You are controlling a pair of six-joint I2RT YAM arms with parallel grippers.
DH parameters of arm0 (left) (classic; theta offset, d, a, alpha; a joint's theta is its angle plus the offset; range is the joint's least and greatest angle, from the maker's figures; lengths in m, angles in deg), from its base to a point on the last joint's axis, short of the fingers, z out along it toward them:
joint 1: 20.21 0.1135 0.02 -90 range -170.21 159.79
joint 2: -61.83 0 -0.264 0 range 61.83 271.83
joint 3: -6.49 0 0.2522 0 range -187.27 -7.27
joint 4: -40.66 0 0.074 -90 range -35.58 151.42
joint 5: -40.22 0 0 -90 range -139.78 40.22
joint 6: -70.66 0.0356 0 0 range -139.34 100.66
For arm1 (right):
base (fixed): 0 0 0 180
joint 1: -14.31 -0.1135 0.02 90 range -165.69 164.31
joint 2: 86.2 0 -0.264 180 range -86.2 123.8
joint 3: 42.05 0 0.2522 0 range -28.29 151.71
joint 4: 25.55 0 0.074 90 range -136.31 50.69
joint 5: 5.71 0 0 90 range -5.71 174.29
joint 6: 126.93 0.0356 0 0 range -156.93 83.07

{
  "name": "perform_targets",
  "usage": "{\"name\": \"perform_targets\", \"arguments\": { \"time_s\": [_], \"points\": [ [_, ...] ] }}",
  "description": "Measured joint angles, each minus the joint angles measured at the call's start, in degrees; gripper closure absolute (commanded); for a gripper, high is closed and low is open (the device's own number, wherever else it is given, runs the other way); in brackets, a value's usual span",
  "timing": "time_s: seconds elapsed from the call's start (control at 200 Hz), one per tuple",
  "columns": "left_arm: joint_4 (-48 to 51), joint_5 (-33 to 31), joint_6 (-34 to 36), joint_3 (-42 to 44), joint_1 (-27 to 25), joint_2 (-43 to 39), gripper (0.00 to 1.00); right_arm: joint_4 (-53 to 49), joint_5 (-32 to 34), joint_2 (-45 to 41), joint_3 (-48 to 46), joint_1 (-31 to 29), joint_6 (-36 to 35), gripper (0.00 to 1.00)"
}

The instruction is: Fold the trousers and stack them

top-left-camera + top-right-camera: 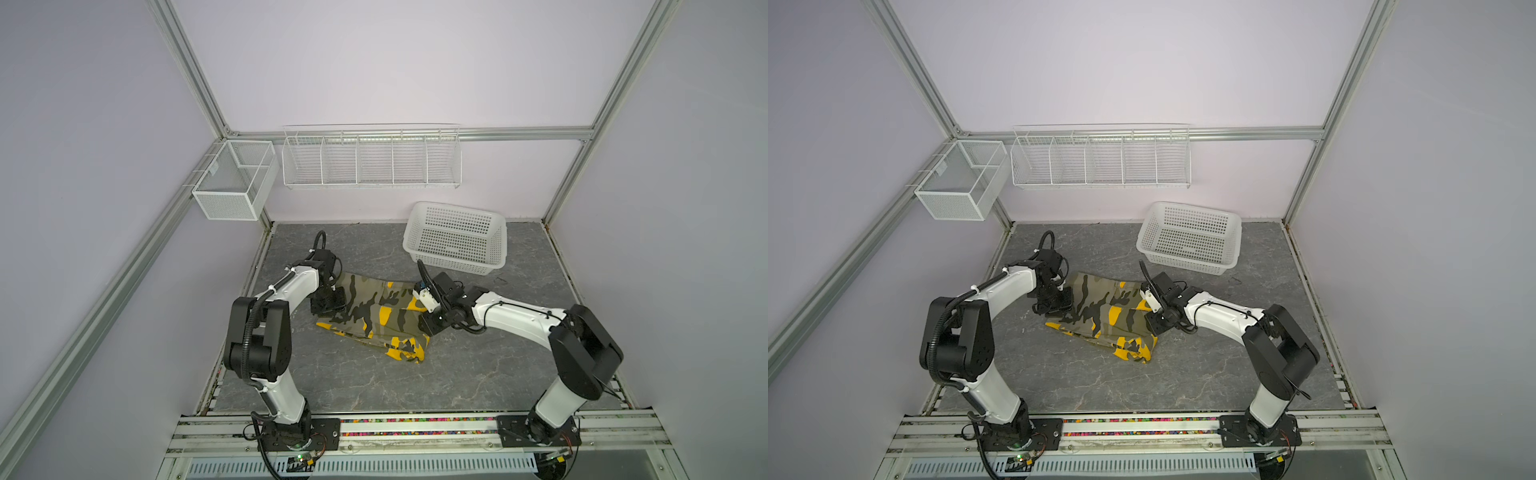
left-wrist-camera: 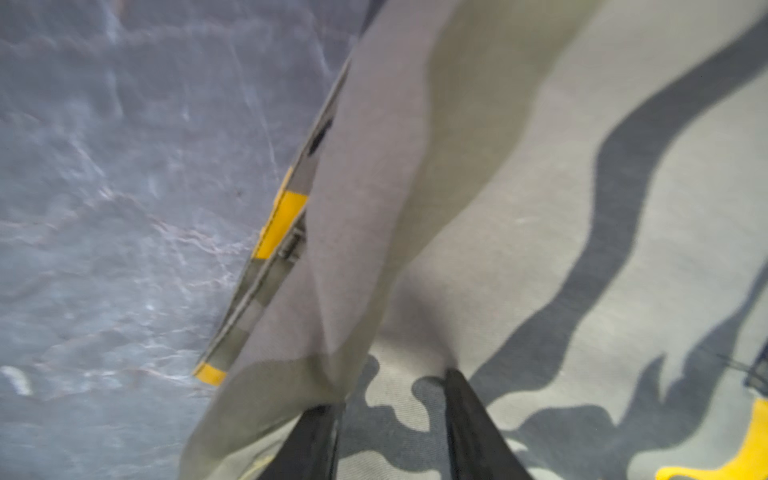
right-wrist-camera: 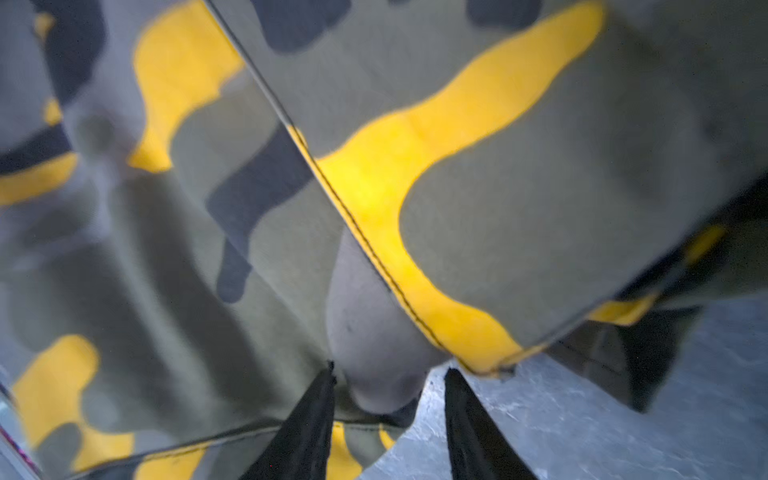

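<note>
Trousers (image 1: pixel 374 318) (image 1: pixel 1104 320) lie folded into a rough block near the ctr of the grey stone-look counter (image 1: pixel 478 374), btwn the two arms. The white plastic basket (image 1: pixel 457 237) stands well apart behind them, toward the right.

Camo print: olive and khaki ground, black streaks, bright yellow patches. The top layer is mostly olive/black w/ a few yellow bars. A lower layer sticks out at the front-right corner, where the yellow is thickest. Cloth is wrinkled and the edges are not lined up. In the left wrist view a hemmed edge strip (image 2: pixel 278 224) w/ yellow bits peeks out from under a pale khaki fold. In the right wrist view a seam (image 3: pixel 365 245) w/ dark stitching crosses a big yellow patch.

The left hand (image 1: pixel 328 301) (image 2: pixel 395 390) is at the left edge of the trousers, fingers (image 2: pixel 469 428) spread over the cloth and nothing seen clamped btwn them. The right hand (image 1: pixel 430 322) (image 3: pixel 388 370) is at the right edge, also spread. A grey bulge of cloth lies in its gap, w/ one tip over cloth and the other over bare counter.

A small tag (image 1: pixel 214 168) hangs on the mesh box (image 1: pixel 232 183) at the left rail, too small to read.
</note>
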Motion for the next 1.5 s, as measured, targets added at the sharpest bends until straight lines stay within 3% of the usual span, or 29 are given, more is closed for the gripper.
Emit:
{"name": "perform_targets", "arguments": {
  "time_s": [0.2, 0.53, 0.78, 0.92, 1.204, 1.499],
  "points": [
    [0.2, 0.31, -0.37, -0.44, -4.37, -8.7, 0.38, 1.77, 0.48, -0.63, 6.16, 2.45, 0.37, 0.55],
    [-7.52, 2.51, -3.85, 4.96, -16.17, -18.08, 0.29, 6.29, -0.22, 10.78, 7.02, 4.13, -0.15, 0.61],
    [-14.53, 2.25, -6.4, 10.08, -25.44, -16.98, 0.27, 6.93, -4.07, 10.62, 6.91, 5.55, -0.57, 0.49],
    [-18.88, 1.18, -7.04, 10.34, -30.38, -14.25, 0.25, 4.94, -6.84, 6.73, 6.71, 7.58, -0.09, 0.42],
    [-23.78, -4.24, -9.66, 10.21, -37.7, -5.57, 0.25, 2.99, -9.77, -12.22, 0.26, 15.8, 2.64, 0.26],
    [-26.27, -8.85, -12.26, 10.16, -38.97, -0.5, 0.26, 0.48, -10.78, -20.28, -5.42, 22.4, 4.57, 0.24]
  ]
}}
